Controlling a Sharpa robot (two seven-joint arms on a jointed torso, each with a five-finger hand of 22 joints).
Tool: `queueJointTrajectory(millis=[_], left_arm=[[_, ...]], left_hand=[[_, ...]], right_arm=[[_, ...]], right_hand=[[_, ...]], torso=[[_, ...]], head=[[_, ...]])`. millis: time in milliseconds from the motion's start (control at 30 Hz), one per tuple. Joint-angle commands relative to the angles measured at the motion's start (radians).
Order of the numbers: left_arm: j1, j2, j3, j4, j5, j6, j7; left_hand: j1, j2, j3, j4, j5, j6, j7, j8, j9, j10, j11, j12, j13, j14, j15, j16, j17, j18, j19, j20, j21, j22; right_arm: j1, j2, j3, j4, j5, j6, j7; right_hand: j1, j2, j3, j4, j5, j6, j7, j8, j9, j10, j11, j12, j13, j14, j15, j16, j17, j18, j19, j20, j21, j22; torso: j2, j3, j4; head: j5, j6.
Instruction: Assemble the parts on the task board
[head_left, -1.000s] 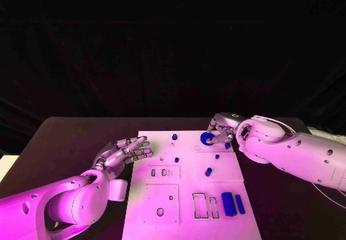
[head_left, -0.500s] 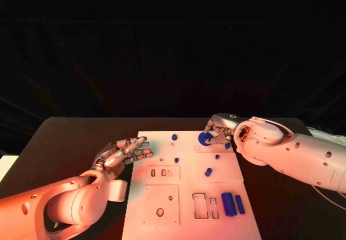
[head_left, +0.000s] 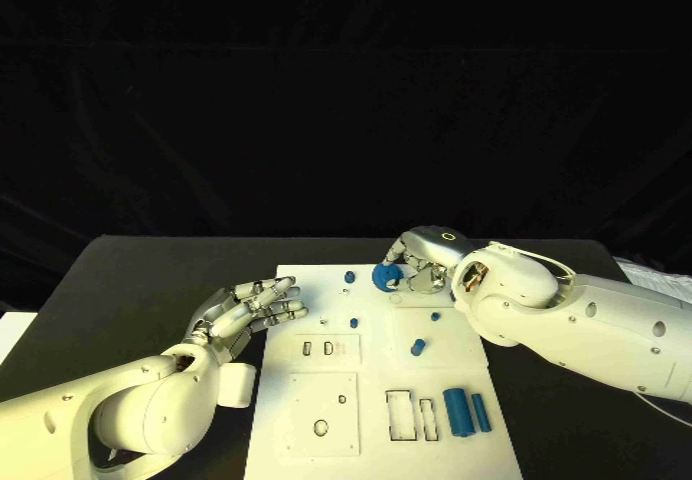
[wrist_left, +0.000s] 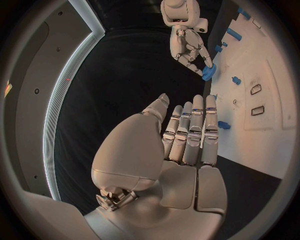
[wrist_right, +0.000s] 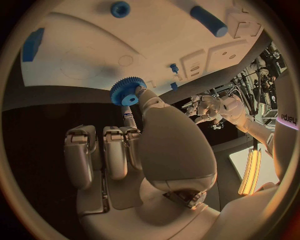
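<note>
Right hand (head_left: 418, 268) is pinching a small blue gear (head_left: 387, 276) between its fingertips, hovering over the far end of the task board (head_left: 378, 420). The left hand (head_left: 248, 310) sits just off the board's left edge, fingers spread, holding nothing. Nearer along the board there's a pair of blue bars (head_left: 464, 411) beside the rectangular slots.

From the left wrist view, that hand (wrist_left: 187, 137) is flat and loose, with the board (wrist_left: 275, 120) just beside it and the gear (wrist_left: 209, 72) at the far hand's tips.

The right wrist view shows the gear (wrist_right: 128, 91) gripped only by its edge, above the board (wrist_right: 87, 55). That's my worry: such a thin pinch could let it tilt or slip, so it'd land crooked or miss its post entirely.
</note>
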Motion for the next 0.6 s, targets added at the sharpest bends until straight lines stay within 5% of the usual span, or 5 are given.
queueJointTrajectory(millis=[33,600], left_arm=[[0.001,0.0,0.0,0.005,0.0,0.016,0.005],[0.001,0.001,0.001,0.008,0.0,0.015,0.007]], left_hand=[[0.01,-0.001,0.002,-0.005,-0.003,-0.007,-0.002,-0.003,-0.001,-0.008,-0.002,-0.002,-0.001,-0.002,0.002,-0.004,0.001,0.012,0.004,0.001,-0.006,-0.001],[0.01,-0.001,0.002,-0.005,-0.003,-0.007,-0.002,-0.003,-0.001,-0.008,-0.002,-0.002,-0.001,-0.002,0.002,-0.004,0.001,0.012,0.004,0.001,-0.006,-0.001]], right_arm=[[-0.001,0.011,0.0,0.015,-0.085,-0.056,-0.004],[-0.03,0.123,-0.013,-0.019,-0.115,-0.02,-0.004]], right_hand=[[0.0,0.015,0.027,0.005,-0.014,0.053,-0.03,0.008,0.087,0.104,-0.009,0.003,0.261,0.104,-0.009,0.004,0.263,-0.014,0.105,-0.007,0.002,0.263],[-0.016,0.006,0.045,-0.002,-0.034,0.052,-0.029,0.003,0.089,0.104,-0.008,0.003,0.261,0.104,-0.008,0.004,0.263,-0.014,0.105,-0.007,0.002,0.263]], torso=[[0.001,-0.0004,0.0005],[0.001,0.0008,-0.0003]], head=[[0.003,0.0],[0.015,-0.01]])
